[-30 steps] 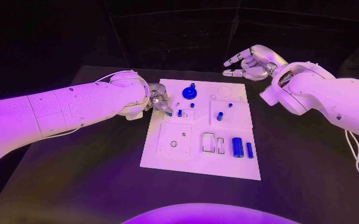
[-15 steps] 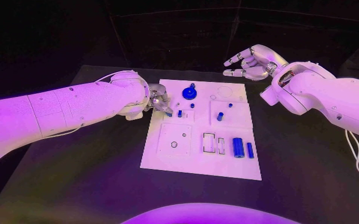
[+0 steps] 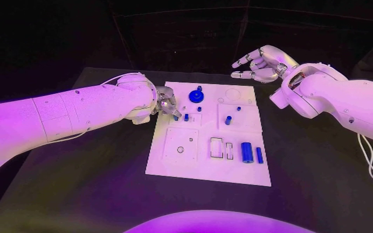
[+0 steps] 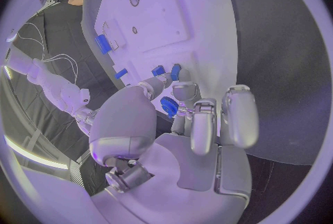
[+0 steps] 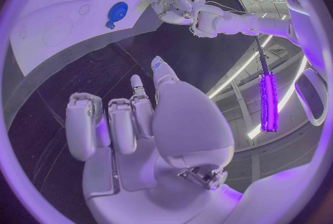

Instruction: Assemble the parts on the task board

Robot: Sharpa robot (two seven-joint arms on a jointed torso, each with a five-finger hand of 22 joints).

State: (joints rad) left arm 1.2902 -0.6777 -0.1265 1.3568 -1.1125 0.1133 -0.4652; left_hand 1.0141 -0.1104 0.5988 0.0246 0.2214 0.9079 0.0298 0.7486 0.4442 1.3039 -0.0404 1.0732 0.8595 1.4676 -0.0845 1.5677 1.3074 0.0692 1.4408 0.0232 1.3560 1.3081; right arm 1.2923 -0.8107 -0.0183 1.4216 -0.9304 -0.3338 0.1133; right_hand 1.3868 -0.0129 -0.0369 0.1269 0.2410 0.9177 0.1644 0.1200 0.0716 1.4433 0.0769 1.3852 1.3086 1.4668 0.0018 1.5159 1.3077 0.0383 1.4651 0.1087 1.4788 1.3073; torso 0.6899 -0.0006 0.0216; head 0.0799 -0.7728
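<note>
Left robot hand (image 3: 165, 105) hovers at the left edge of the task board (image 3: 190, 164), its fingers curled toward a small blue peg (image 3: 186, 117); whether they grip anything I cannot tell. Right robot hand (image 3: 263, 64) hangs above the dark surface (image 3: 77, 190) beyond the board's far right corner, fingers loosely curled, holding nothing. On the board, a blue round knob (image 3: 197, 96) stands at the far side, and a blue cylinder (image 3: 247, 152) lies near the right.
</note>
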